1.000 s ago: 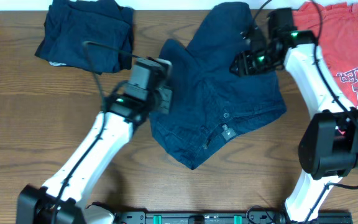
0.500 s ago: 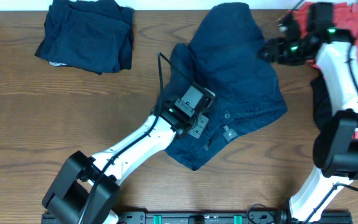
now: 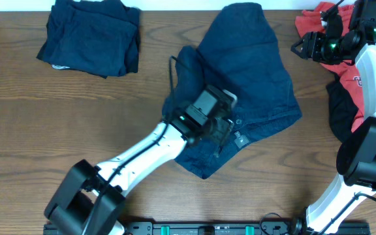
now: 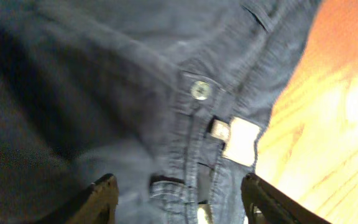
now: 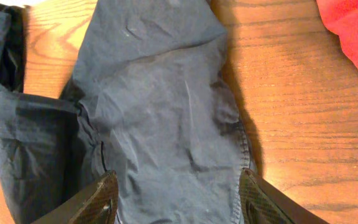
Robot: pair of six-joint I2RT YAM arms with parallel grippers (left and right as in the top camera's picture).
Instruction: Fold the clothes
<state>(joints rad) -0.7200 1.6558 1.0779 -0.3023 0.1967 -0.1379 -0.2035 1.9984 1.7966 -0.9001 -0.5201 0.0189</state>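
The clothes lie spread over the wooden table. Crumpled navy shorts [image 3: 247,78] sit in the middle, their waistband button [image 4: 199,90] and small pale tag [image 4: 241,140] close under the left wrist camera. My left gripper [image 3: 224,128] hovers open over the waistband [image 4: 182,200], holding nothing. My right gripper [image 3: 300,48] stands open in the air at the far right, between the shorts [image 5: 160,112] and the coral-red T-shirt [image 3: 344,62]; its fingers [image 5: 99,198] frame the shorts' leg from above. A black garment [image 3: 342,108] lies under the T-shirt.
A pile of navy pieces [image 3: 90,36] rests at the back left. A corner of the red T-shirt [image 5: 353,28] shows at the top right of the right wrist view. Bare wood [image 3: 38,130] lies left of the shorts.
My left gripper swung right from the shorts' left edge to the waistband and opened. My right gripper let the shorts' upper part lie and drew back right toward the red T-shirt.
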